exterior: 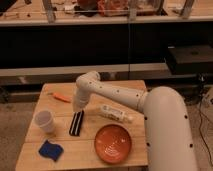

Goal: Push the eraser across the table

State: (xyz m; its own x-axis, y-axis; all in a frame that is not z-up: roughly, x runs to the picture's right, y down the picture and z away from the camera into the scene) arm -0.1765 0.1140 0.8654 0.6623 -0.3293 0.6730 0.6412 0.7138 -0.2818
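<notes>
Eraser [76,123]: dark, long and narrow, paler stripe running down its length, lying flat at centre-left of frame on wooden table [131,93]. Markings on it not legible. Gripper [77,107] at eraser's far end in the image, touching or apart, cannot tell which; how far open and whether holding anything, cannot tell. Left of eraser, white cup [45,121]. Lower left, blue cloth [51,150]. Right of eraser, white bottle [116,113] on its side, label not legible. Bottom centre, orange plate [113,143].
</notes>
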